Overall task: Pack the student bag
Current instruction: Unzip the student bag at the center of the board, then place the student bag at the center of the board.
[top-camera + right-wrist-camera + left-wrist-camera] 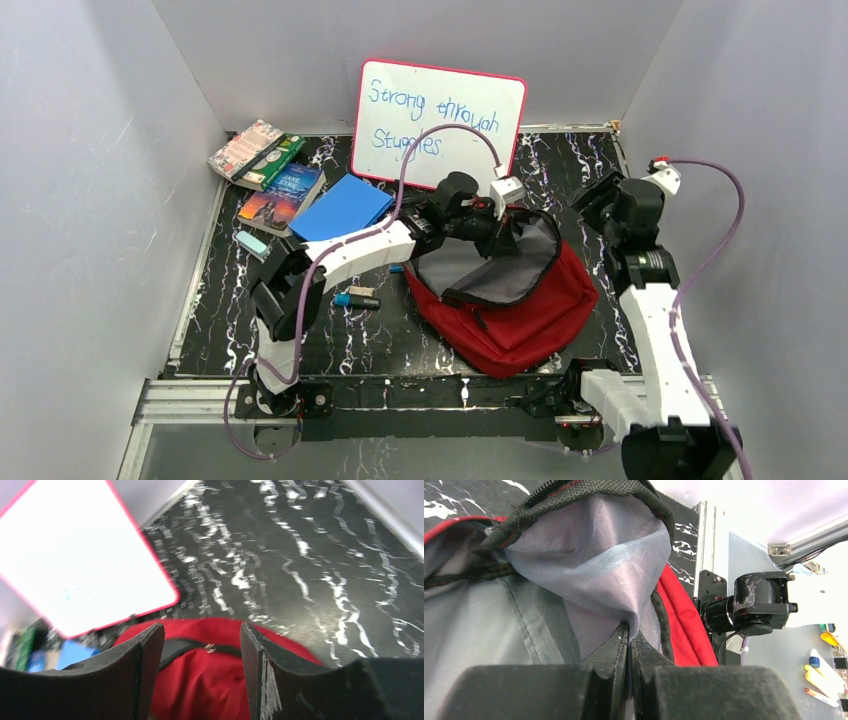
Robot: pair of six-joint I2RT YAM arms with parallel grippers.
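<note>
Pinching grey lining of the student bag (520,320), the left end effector (629,636) holds its mouth open mid-tabletop. The right end effector (201,632) hangs open, empty, at the bag's two o'clock. Books (268,165) and a blue notebook (343,208) lie unpacked at ten o'clock, so packing looks barely begun.

Whiteboard (440,112): "Strong through Struggles" (blue handwriting)

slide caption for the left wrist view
The left gripper pinches the grey lining of the open red backpack.
</note>
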